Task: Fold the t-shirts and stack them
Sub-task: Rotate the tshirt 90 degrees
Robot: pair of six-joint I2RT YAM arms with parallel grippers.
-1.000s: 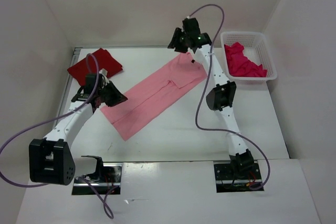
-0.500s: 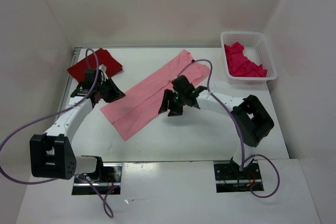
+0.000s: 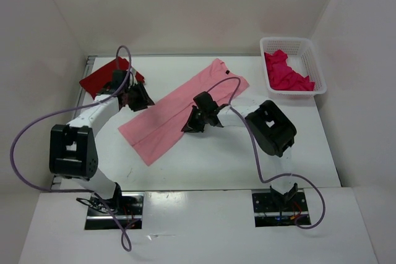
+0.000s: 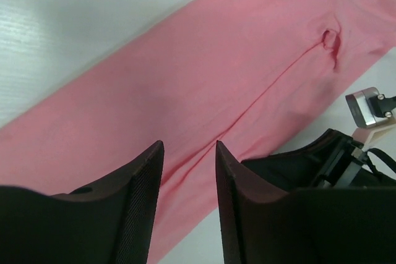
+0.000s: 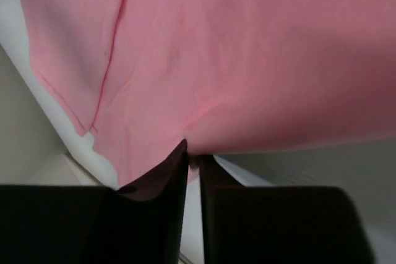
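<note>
1. Your dark red t-shirt (image 3: 100,80) looks finished. It lies folded into a compact square at the far left corner of the table (image 3: 247,159).
2. The light pink t-shirt (image 3: 176,112) is mid-fold. It lies across the middle of the table as a long diagonal strip, with its sides turned in along a lengthwise seam. It has yet to be folded across its length and set on the dark red one.
3. The crimson-magenta t-shirt (image 3: 286,73) is untouched, crumpled inside the white mesh basket (image 3: 293,42) at the far right. Count roughly one shirt of three done.
4. Your left gripper (image 3: 141,98) sits at the strip's far long edge, close to the dark red t-shirt. Its fingers (image 4: 143,202) stand apart, with pink cloth showing through the gap and nothing held between them.
5. Your right gripper (image 3: 190,123) is at the opposite long edge, about mid-strip. Its fingers (image 5: 167,177) are drawn almost together and the cloth puckers right at their tips. It appears to be pinching the pink hem, though the wrist view is too close for you to be fully sure.
6. You will find no brand, label or writing to read. All three shirts are plain, and a small dark mark at the pink neckline is too small to make out.
</note>
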